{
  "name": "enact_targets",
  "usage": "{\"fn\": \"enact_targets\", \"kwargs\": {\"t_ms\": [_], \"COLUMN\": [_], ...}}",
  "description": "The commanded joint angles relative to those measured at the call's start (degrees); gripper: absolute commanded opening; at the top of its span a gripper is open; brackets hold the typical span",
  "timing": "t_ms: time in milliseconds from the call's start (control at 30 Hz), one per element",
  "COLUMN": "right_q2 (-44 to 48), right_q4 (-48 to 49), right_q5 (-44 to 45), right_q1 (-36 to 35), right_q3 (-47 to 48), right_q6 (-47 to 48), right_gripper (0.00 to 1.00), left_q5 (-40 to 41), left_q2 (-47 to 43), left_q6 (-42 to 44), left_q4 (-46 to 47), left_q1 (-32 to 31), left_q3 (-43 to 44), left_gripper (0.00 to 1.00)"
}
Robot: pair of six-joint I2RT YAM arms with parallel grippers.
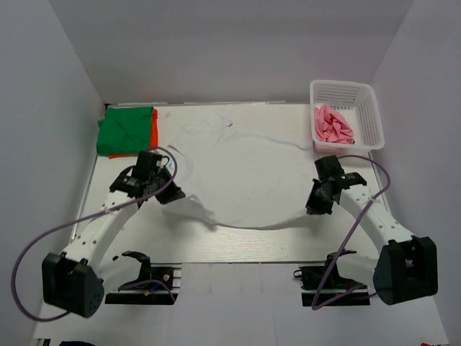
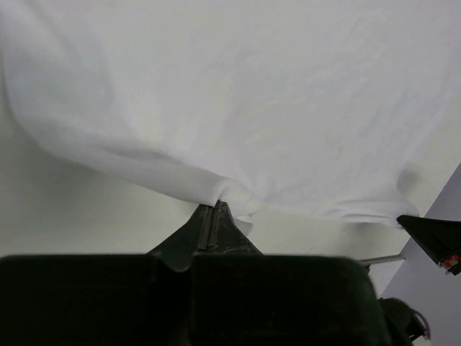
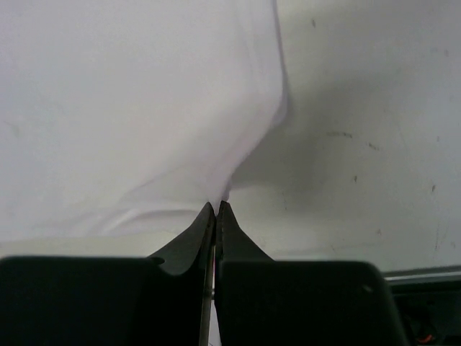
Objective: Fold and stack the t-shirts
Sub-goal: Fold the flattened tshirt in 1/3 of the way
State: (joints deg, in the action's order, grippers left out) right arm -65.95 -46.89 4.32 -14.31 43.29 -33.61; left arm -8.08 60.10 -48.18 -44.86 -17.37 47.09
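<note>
1. The white t-shirt [image 1: 238, 169] lay spread over the middle of the table [image 1: 238, 254]. Its far part was flat with some wrinkles. Its near edge ran from one gripper to the other and sagged in the middle.
2. The left gripper [image 2: 216, 207] was closed on the near left corner of the white t-shirt. In the left wrist view its two fingers met, with a small fold of cloth pinched at the tips. The cloth spread away from them with a shadow under it.
3. The right gripper [image 3: 217, 205] was closed in the same way on the near right corner. The cloth rose from its tips and widened to the left, and bare table showed on the right.
4. The left arm [image 1: 101, 223] reached from its base at the near left edge forward and inward, with the wrist bent down to the cloth.
5. The right arm [image 1: 371, 216] reached from the near right edge forward and inward, with its wrist also turned down.
6. The green t-shirt [image 1: 124, 131] lay folded in the far left corner, beyond the left gripper. It lay on the orange t-shirt [image 1: 154, 131], of which only a strip showed.
7. The pink t-shirt [image 1: 333, 124] lay crumpled inside the basket [image 1: 374, 108] in the far right corner, beyond the right gripper.
</note>
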Motion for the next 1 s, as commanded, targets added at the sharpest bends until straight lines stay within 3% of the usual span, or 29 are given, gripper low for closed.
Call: {"fn": "enact_targets", "kwargs": {"t_ms": [0, 200, 433, 600, 767, 967], "right_q2": [-2.9, -10.0, -17.7, -23.1, -28.1, -29.2], "right_q4": [4.4, 6.0, 8.3, 10.1, 9.6, 12.2], "right_q5": [1.2, 5.3, 7.9, 8.6, 8.9, 10.3], "right_q1": [0.3, 0.6, 2.3, 3.5, 4.4, 5.7], "right_q3": [4.8, 12.5, 19.6, 21.6, 23.3, 20.5], "right_q6": [0.7, 0.4, 0.5, -1.7, -3.4, -5.5], "right_gripper": [0.0, 0.0, 0.0, 0.0, 0.0, 0.0], "left_q5": [1.7, 7.3, 11.1, 9.0, 7.0, 12.4], "left_q2": [5.1, 18.8, 30.1, 38.5, 49.0, 58.3], "left_q6": [2.2, 4.6, 8.8, 15.3, 19.6, 20.1], "left_q4": [9.3, 10.8, 15.2, 21.2, 21.3, 18.7], "left_q1": [1.0, 1.0, 1.0, 1.0, 1.0, 1.0], "left_q3": [5.3, 19.1, 27.2, 32.8, 42.3, 50.4], "left_gripper": [0.0, 0.0, 0.0, 0.0, 0.0, 0.0]}}
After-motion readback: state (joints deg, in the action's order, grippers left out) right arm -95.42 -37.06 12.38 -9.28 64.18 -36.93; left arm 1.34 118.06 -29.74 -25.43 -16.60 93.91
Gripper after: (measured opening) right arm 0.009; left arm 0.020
